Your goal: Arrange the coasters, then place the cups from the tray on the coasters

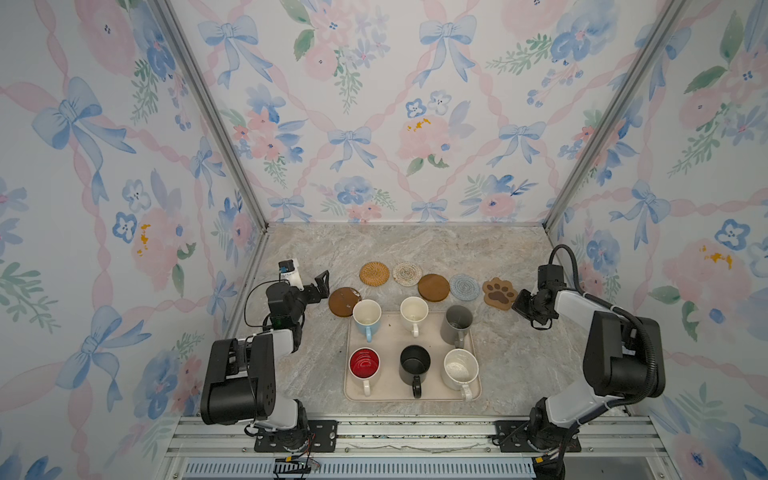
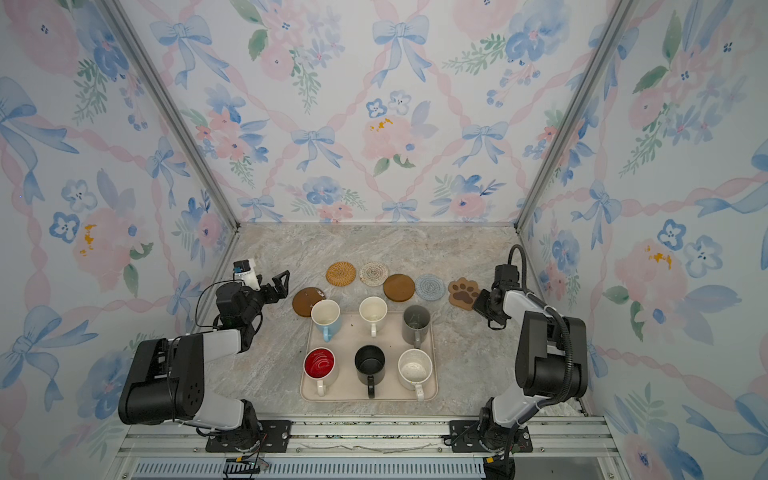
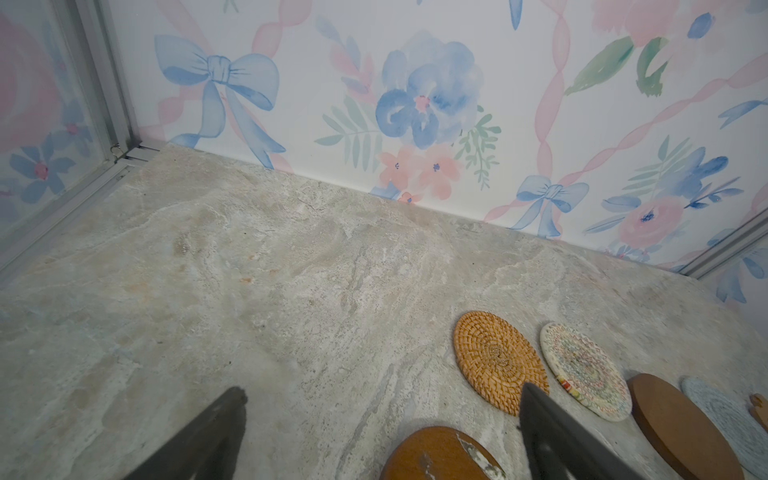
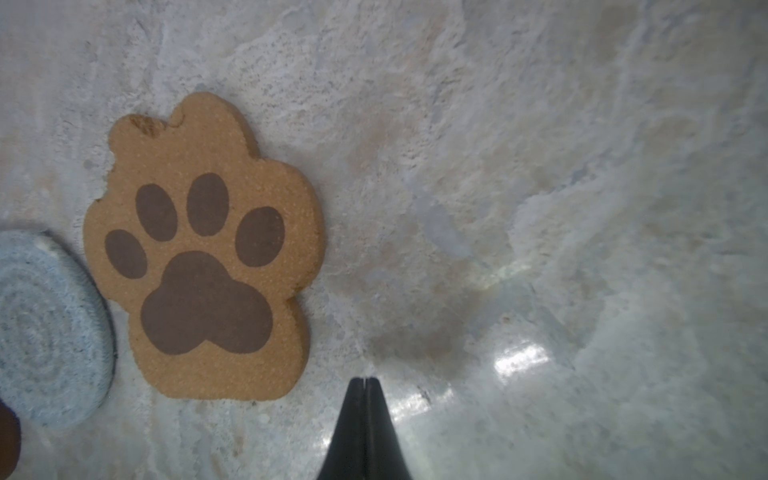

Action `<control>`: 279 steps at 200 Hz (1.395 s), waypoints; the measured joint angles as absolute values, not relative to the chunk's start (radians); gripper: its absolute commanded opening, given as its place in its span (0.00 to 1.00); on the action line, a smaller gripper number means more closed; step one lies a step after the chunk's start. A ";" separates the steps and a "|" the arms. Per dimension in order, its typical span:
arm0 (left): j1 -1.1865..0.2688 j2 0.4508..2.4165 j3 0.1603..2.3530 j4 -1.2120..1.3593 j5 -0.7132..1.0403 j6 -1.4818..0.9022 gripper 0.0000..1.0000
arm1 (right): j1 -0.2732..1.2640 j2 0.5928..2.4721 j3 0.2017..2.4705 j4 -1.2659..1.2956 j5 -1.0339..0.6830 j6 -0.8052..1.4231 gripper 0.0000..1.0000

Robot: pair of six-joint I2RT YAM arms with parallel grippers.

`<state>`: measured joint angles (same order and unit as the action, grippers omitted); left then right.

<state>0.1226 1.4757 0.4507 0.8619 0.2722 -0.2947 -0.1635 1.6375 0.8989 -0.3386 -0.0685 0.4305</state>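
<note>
You have the coasters (image 1: 433,287) strung in an arc above the beige tray (image 1: 390,332) in both top views, spaced, I judge, so each takes one mug. The six glazed cups (image 1: 414,311) stand on the tray. Your left claw (image 1: 318,288) gapes just beside the scuffed brown disc (image 1: 344,302). Your right claw (image 4: 364,381) is pinched together, empty, beside the grainy paw-shaped coaster (image 4: 199,249), likely for nudging.

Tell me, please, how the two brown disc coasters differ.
The scuffed brown disc bears white marks; the clean brown disc has none. The light blue mug partly hides the scuffed one in both top views; the clean one shows whole between the cream woven coaster and blue-grey woven coaster. Both are flat and round.
</note>
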 measured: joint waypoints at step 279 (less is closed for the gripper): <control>0.032 1.388 0.558 0.725 0.239 -0.291 0.96 | 0.023 1.237 1.037 -0.443 0.051 0.525 0.00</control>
